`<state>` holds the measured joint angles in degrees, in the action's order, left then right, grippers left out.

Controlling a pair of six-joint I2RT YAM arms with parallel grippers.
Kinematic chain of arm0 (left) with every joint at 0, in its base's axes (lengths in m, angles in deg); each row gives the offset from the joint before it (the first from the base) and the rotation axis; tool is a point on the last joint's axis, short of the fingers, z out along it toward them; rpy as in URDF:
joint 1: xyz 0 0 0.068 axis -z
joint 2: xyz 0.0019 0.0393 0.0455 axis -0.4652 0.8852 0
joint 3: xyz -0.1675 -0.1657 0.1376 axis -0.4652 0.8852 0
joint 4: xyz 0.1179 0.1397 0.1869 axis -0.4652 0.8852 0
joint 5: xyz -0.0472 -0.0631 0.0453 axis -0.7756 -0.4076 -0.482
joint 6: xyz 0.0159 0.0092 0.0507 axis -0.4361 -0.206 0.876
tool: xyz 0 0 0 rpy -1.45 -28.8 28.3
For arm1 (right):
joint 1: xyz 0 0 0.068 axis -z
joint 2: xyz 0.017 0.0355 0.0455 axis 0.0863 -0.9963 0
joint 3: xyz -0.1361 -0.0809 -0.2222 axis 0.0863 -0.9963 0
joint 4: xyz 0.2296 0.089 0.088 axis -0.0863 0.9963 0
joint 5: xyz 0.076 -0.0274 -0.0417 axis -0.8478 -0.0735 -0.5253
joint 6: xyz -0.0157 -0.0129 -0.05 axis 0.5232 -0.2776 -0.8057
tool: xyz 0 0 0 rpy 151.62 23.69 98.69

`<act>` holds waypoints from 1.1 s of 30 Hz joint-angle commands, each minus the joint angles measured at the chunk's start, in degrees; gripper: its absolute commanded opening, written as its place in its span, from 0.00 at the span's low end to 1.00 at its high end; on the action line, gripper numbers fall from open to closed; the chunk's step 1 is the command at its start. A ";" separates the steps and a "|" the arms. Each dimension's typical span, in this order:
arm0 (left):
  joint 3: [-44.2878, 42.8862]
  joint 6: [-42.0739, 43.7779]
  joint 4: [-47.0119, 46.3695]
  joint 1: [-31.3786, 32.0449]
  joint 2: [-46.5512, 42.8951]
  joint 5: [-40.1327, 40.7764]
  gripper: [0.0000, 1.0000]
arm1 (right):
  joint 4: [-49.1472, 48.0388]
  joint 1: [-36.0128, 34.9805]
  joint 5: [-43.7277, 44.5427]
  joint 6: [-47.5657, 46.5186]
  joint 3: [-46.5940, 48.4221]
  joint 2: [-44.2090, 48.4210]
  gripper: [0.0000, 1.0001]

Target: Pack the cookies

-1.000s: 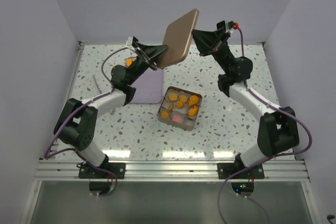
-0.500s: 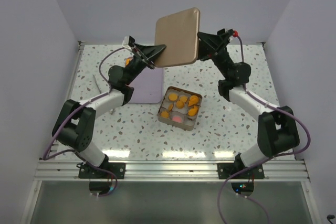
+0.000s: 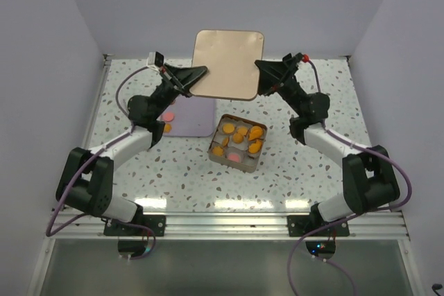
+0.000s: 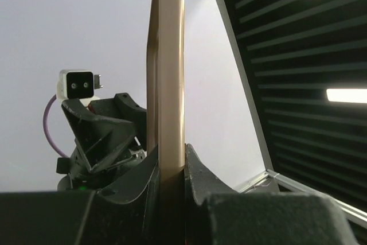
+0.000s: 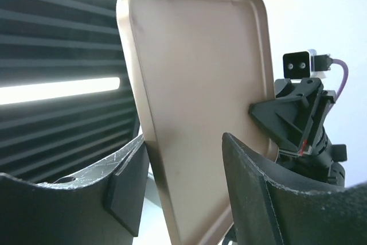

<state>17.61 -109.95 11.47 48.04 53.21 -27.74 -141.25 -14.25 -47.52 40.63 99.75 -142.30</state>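
We see the flat rose-gold metal lid with rounded corners (image 3: 227, 64) now squared up and facing us above the table's far side; a second ago it stood tilted, its right corner higher. The left gripper (image 3: 198, 78) has swung left and pinches the lid's left edge. The right gripper (image 3: 261, 78) straddles the lid's right edge; whether it presses we cannot tell. The orange cookies (image 3: 239, 136) lie unmoved in the square tin (image 3: 236, 165) at centre. A pink cookie (image 3: 167, 115) has come into view on the lilac tray (image 3: 198, 119), left of the tin.

"That lid (image 3: 227, 64), is it metal?"
"Looks it. Smooth and bronze-toned, with a soft satin sheen."
"And the left tool (image 3: 199, 72) and right tool (image 3: 261, 68)?"
"Matt black plastic, one finely scratched. The table (image 3: 312, 164) is speckled, stone-like and slightly glossy."
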 commanded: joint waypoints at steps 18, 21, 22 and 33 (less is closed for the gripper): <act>-0.40 33.15 35.99 -4.50 -12.37 -19.48 0.00 | 101.92 1.36 -7.37 -51.19 19.36 12.40 0.17; -0.40 37.10 41.10 -4.23 -11.41 -20.54 0.00 | 99.04 1.45 -9.39 -49.46 14.82 12.83 0.11; -0.31 37.90 42.85 -4.15 -10.71 -20.72 0.08 | 98.25 1.53 -9.13 -48.84 13.84 13.01 0.11; 1.54 40.72 41.11 -3.88 -3.42 -23.79 0.39 | 96.05 1.53 -6.67 -52.08 1.89 14.76 0.18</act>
<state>19.91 -74.54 59.58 44.04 49.06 -49.75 -54.45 -11.87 -54.19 -4.50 106.22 -127.98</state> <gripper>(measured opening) 0.388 0.204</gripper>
